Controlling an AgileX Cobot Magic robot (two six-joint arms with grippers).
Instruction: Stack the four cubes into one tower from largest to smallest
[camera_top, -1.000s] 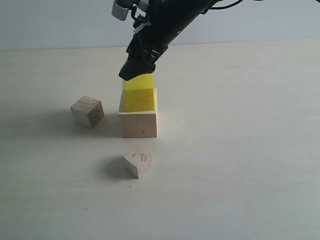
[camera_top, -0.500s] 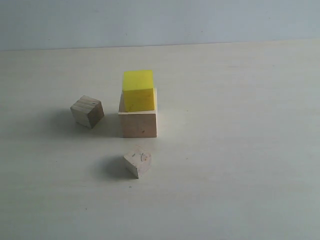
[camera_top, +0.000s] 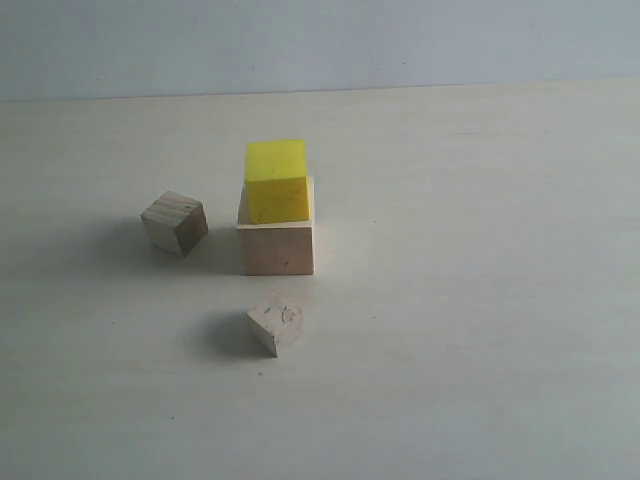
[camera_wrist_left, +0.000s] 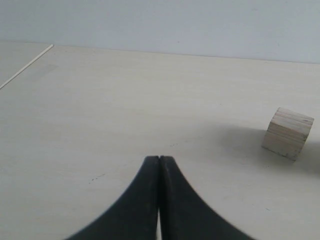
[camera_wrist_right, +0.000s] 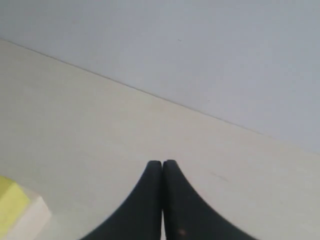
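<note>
- Cubes were half stacked: the yellow cube (camera_top: 277, 183) sat on the large pale cube (camera_top: 279, 248) near the middle of the table (camera_top: 480, 300), with the bare wooden cube (camera_top: 175, 223) to the left of the tower and the knot-marked cube (camera_top: 277, 322) in front of it, both apart from the tower
- Both arms were out of the exterior view; the left gripper (camera_wrist_left: 159, 159) and the right gripper (camera_wrist_right: 162, 162) had their jaws pressed together, holding nothing, so a descent before opening would likely shove a cube aside
- The two loose cubes looked close in size; taking the knot-marked one first would probably break the order
- Both loose cubes sat corner-on to the exterior view, so jaws not squared to flat faces could twist or squirt one out
- The yellow top offered little room; an off-centre release might tip the next cube off
- A careless approach beside the tower could nudge the yellow cube off its base
</note>
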